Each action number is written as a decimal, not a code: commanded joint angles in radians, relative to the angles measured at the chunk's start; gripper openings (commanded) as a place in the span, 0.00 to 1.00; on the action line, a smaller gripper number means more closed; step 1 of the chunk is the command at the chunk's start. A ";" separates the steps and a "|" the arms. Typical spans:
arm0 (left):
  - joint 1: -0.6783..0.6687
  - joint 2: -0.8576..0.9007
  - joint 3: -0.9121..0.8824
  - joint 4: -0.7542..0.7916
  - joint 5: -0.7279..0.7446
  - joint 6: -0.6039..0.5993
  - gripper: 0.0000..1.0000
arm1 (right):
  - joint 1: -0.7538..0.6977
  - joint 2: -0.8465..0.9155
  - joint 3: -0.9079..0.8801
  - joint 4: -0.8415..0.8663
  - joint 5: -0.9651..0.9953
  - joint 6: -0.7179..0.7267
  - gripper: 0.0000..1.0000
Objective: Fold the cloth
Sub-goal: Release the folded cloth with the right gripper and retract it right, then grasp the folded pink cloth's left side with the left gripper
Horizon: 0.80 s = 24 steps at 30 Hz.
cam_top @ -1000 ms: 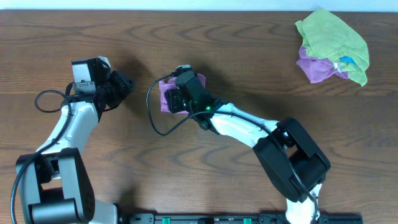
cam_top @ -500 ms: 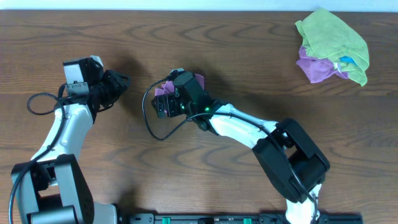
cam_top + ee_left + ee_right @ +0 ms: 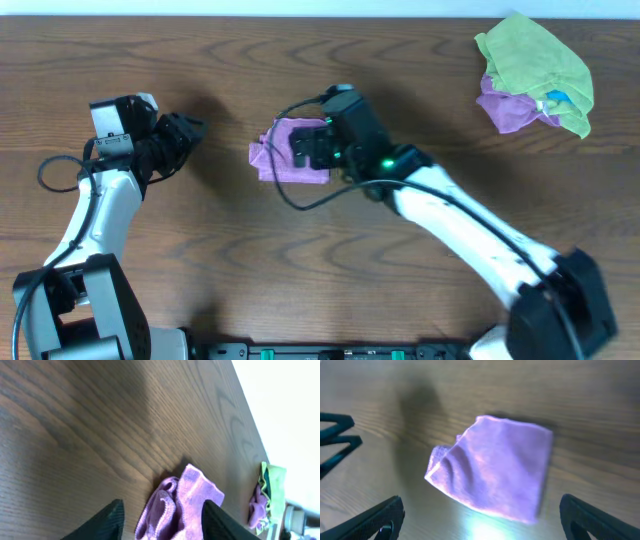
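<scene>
Overhead looks straight down; both nearer wrist views share the purple cloth (image 3: pixel 292 165).

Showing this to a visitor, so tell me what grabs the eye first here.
The small folded purple cloth lies near the middle of the dark wooden table, with the right gripper rising open well above it. At the far right corner sits a heap of green and purple cloths. The left gripper hangs open off to the left, holding nothing.

Seen from my left wrist camera, a crumpled purple fabric cloth (image 3: pixel 192 495) lies on the dark wood-grain table (image 3: pixel 90 420), framed between the spread black fingers of my left gripper (image 3: pixel 162 522). A green-and-purple cloth heap (image 3: pixel 270 485) sits well apart.
</scene>
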State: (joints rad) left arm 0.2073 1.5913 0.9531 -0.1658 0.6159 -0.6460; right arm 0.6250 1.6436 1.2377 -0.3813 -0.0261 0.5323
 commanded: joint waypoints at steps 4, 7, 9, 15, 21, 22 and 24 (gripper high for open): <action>0.002 -0.015 0.019 -0.077 0.032 -0.035 0.70 | -0.108 -0.181 0.010 -0.248 -0.057 -0.084 0.99; 0.000 -0.015 0.010 -0.112 0.033 -0.035 0.72 | -0.142 -0.256 0.005 -0.342 -0.060 -0.134 0.99; -0.010 -0.014 -0.016 -0.115 0.041 -0.039 0.73 | -0.160 -0.328 -0.029 -0.375 -0.061 -0.153 0.99; -0.071 0.000 -0.069 -0.083 0.038 -0.058 0.77 | -0.219 -0.579 -0.264 -0.362 -0.123 -0.145 0.99; -0.143 0.066 -0.069 -0.023 0.032 -0.110 0.82 | -0.253 -0.855 -0.489 -0.345 -0.150 -0.056 0.99; -0.156 0.092 -0.069 0.000 0.042 -0.134 0.83 | -0.254 -0.904 -0.518 -0.346 -0.150 -0.041 0.99; -0.176 0.137 -0.069 0.048 0.071 -0.162 0.83 | -0.254 -0.982 -0.553 -0.361 -0.150 -0.004 0.99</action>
State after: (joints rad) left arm 0.0498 1.6775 0.8902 -0.1398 0.6556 -0.7601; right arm 0.3843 0.7250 0.7128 -0.7387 -0.1650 0.4675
